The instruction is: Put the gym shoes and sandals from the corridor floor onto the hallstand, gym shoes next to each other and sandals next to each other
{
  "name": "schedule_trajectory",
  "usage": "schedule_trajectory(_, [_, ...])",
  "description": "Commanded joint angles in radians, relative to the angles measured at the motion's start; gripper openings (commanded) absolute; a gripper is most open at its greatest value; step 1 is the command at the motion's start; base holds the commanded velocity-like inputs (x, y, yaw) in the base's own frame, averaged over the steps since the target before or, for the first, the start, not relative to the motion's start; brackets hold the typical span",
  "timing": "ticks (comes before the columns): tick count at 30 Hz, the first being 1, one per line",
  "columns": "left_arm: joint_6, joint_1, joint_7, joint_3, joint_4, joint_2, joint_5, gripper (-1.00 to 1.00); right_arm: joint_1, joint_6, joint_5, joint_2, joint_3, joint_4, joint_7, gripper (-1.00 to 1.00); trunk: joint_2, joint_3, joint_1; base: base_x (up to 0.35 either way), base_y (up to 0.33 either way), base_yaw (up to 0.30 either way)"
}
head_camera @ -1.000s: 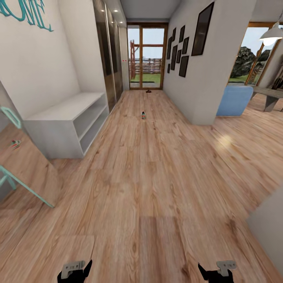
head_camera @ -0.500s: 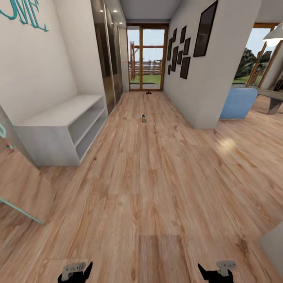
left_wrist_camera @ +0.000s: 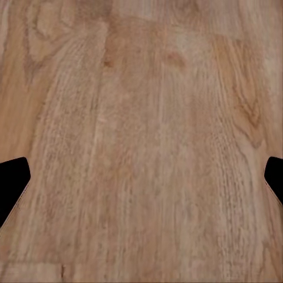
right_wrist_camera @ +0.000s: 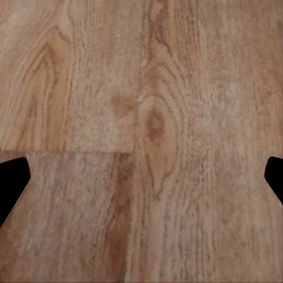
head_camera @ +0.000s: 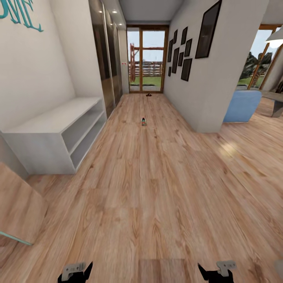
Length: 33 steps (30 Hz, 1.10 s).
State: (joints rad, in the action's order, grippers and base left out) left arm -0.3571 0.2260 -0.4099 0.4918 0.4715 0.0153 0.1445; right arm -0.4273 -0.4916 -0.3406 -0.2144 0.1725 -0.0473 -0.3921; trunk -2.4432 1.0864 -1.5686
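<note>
Gym shoe on corridor floor; teal wall lettering cropped.

Head camera facing down corridor, wrist cameras close above shared corridor floor

My left tool and my right tool sit low at the near edge of the head view, well apart and level with each other. In both wrist views my dark fingertips stand spread wide, with nothing between them.
</note>
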Motion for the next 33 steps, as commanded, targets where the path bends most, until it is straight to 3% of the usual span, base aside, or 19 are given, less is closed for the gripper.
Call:
schedule_trajectory(1, [-0.005,0.001,-0.006,0.008,-0.001,-0.001,0.01,1.0,-0.001,-0.002,-0.011,0.0,0.007,0.001,-0.005,1.0,0.0,0.001,0.0,0.34,0.0,0.0])
schedule_trajectory(33, [-0.005,0.001,-0.006,0.008,-0.001,-0.002,0.01,1.0,-0.001,-0.002,-0.014,0.0,0.007,0.001,-0.004,1.0,0.0,0.001,0.0,0.34,0.0,0.0])
